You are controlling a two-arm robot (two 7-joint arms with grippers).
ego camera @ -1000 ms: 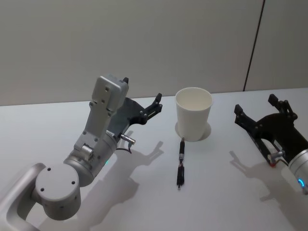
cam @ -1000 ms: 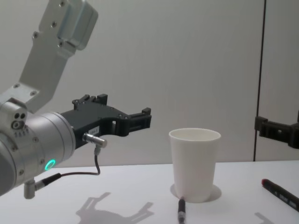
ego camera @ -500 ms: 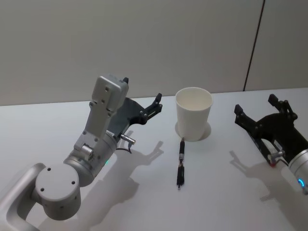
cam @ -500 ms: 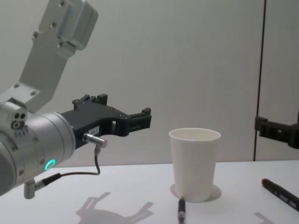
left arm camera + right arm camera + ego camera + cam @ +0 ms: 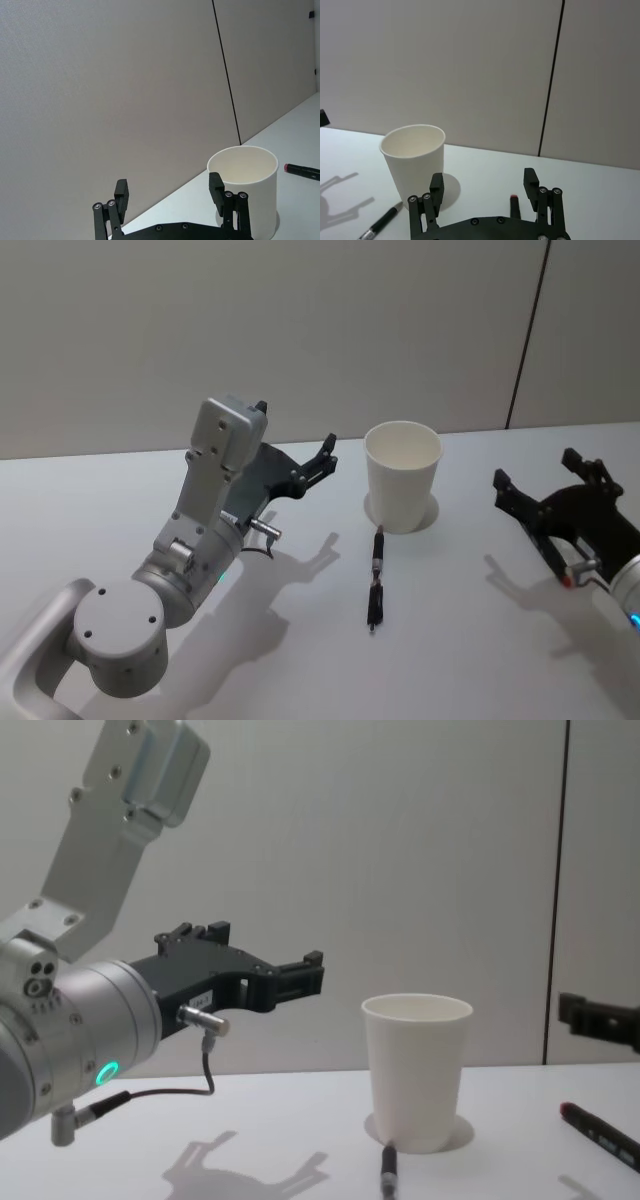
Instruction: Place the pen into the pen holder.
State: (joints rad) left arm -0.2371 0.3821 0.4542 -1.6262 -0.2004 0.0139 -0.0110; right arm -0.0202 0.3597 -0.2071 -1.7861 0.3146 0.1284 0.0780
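Observation:
The pen holder [image 5: 402,476], a white paper cup, stands upright at the table's middle back, with nothing showing inside it [image 5: 414,159]. A black pen [image 5: 376,578] lies flat just in front of it, one end near its base [image 5: 388,1172]. My left gripper [image 5: 296,426] hovers open to the left of the cup and higher than its rim [image 5: 168,189]. To the right of the cup, well above the table, my right gripper [image 5: 536,468] is open and holds nothing [image 5: 483,182].
A second pen, black with a red end [image 5: 598,1132], lies on the table at the right, under my right gripper [image 5: 514,204]. A grey wall runs close behind the white table [image 5: 120,490]. Bare tabletop lies left of the black pen.
My right gripper has shifted a little to the right and lower. The left arm, cup and pens have not moved.

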